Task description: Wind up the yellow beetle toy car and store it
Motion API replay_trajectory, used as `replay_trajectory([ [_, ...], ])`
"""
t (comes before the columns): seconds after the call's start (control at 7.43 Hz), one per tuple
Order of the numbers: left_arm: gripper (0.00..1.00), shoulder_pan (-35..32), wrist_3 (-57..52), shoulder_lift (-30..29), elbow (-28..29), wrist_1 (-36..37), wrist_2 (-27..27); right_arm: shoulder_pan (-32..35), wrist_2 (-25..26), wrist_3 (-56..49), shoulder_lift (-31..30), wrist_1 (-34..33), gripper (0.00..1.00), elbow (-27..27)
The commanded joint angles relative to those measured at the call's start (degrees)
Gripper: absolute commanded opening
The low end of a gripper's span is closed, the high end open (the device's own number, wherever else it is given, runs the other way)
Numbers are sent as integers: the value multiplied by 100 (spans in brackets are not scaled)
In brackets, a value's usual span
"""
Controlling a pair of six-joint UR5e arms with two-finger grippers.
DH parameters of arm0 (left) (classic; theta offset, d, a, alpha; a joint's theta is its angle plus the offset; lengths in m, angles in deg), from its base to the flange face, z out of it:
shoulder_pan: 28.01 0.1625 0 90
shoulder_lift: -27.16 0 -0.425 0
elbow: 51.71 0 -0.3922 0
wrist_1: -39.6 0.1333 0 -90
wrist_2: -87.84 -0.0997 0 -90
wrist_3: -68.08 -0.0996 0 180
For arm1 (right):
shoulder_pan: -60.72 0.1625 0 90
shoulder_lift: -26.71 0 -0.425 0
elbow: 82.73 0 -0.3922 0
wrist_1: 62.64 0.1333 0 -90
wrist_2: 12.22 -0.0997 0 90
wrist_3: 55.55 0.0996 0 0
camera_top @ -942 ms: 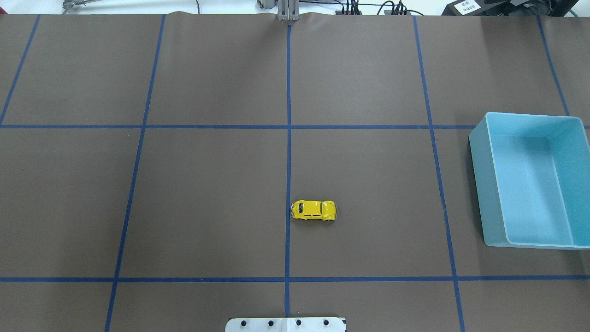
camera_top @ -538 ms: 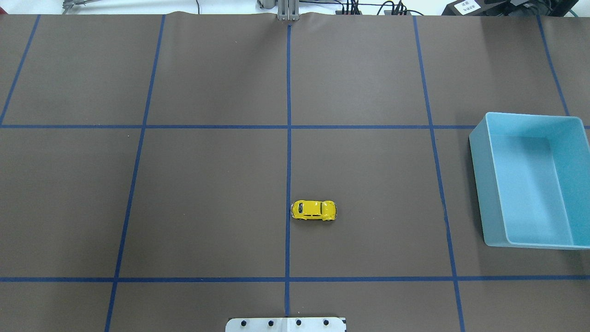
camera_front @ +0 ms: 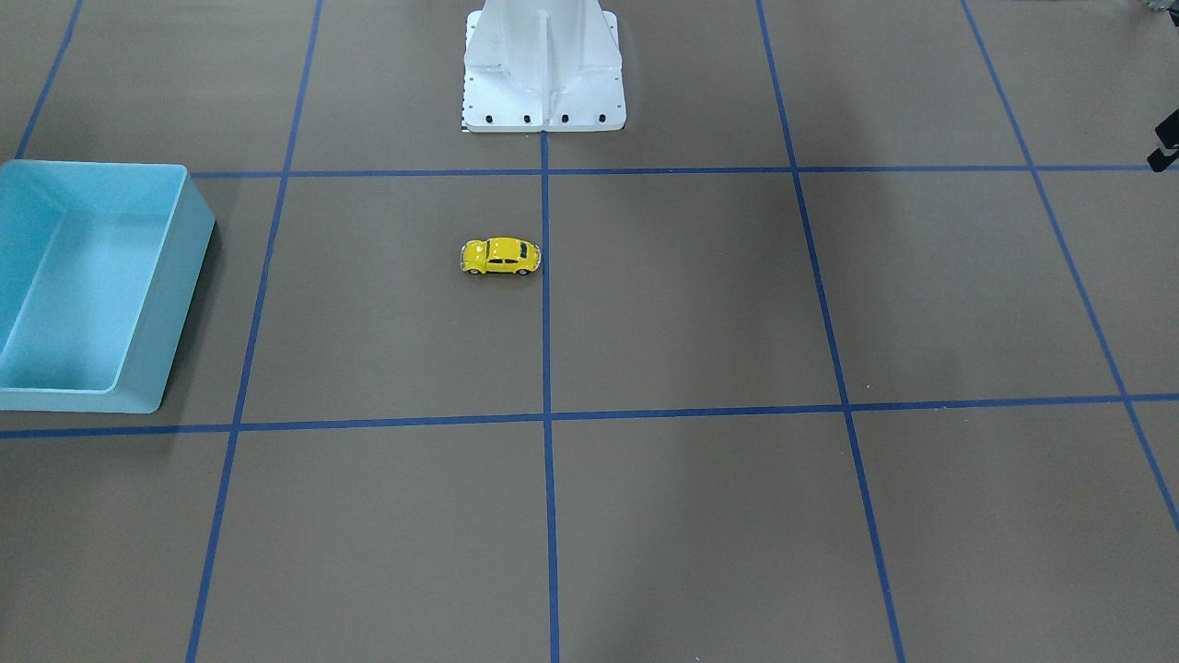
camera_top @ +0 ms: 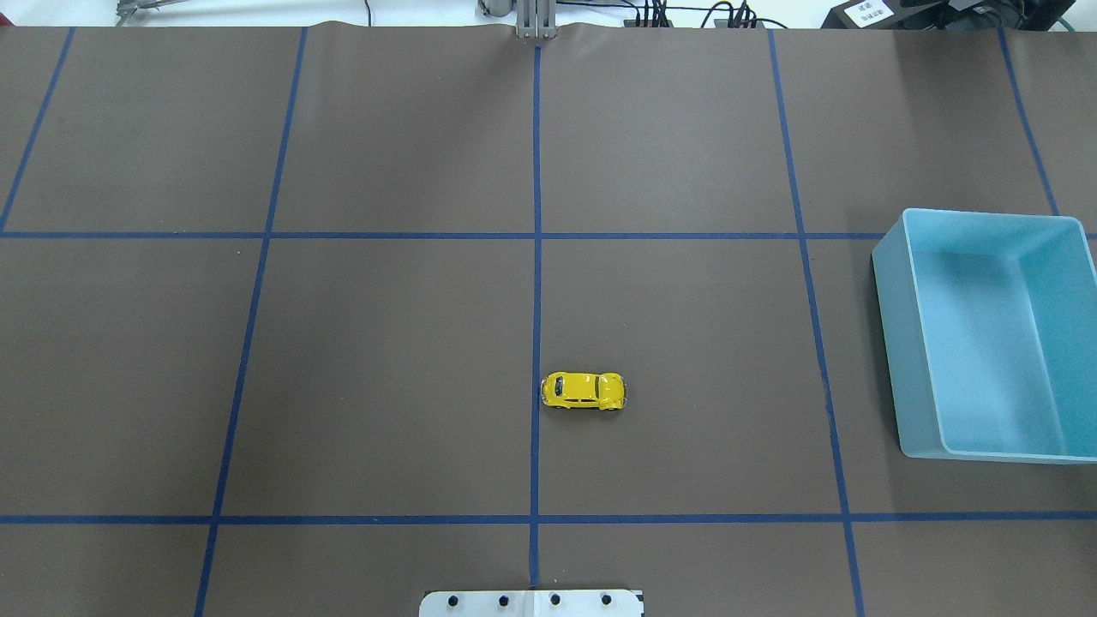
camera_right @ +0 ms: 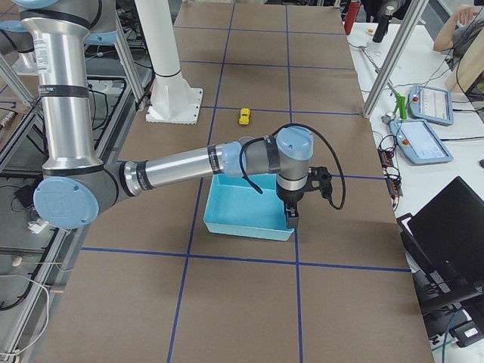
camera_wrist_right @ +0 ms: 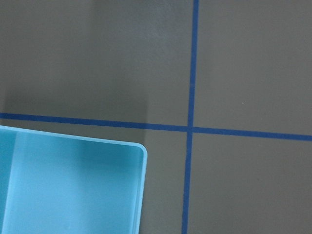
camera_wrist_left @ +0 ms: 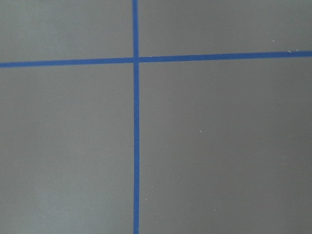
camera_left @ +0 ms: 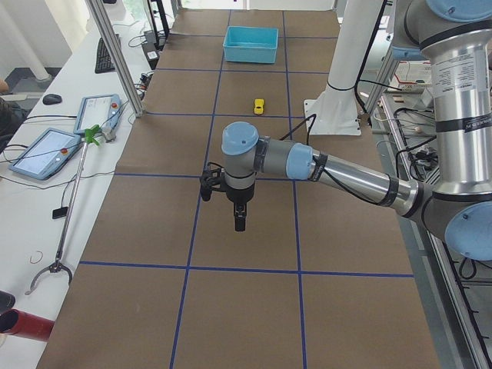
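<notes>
The yellow beetle toy car (camera_top: 584, 391) stands on its wheels on the brown mat, just right of the centre tape line; it also shows in the front view (camera_front: 500, 257) and both side views (camera_left: 259, 106) (camera_right: 244, 116). The blue bin (camera_top: 896, 343) is empty at the right edge. My left gripper (camera_left: 240, 219) hangs over bare mat far to the left of the car. My right gripper (camera_right: 293, 219) hangs by the bin's outer corner. I cannot tell whether either is open or shut. Neither holds anything that I can see.
The robot's white base (camera_front: 543, 74) stands at the near edge of the mat. Blue tape lines divide the mat into squares. The right wrist view shows one corner of the bin (camera_wrist_right: 73, 185). Tablets and tools lie on side tables beyond the mat (camera_left: 46, 150).
The car and the bin have not moved. A shadow inside the bin has shifted a little.
</notes>
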Motion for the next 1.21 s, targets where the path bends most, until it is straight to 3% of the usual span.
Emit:
replay_trajectory([
  [0.0, 100, -403, 25, -14, 245, -2, 202, -1066, 703, 15, 289, -21, 100, 420],
  [0.4, 100, -458, 25, -58, 299, -2, 193, -1826, 815, 6, 1607, -749, 100, 474],
  [1.08, 100, -476, 25, 22, 290, -11, 211, -2668, 1175, -152, 2066, -794, 100, 483],
])
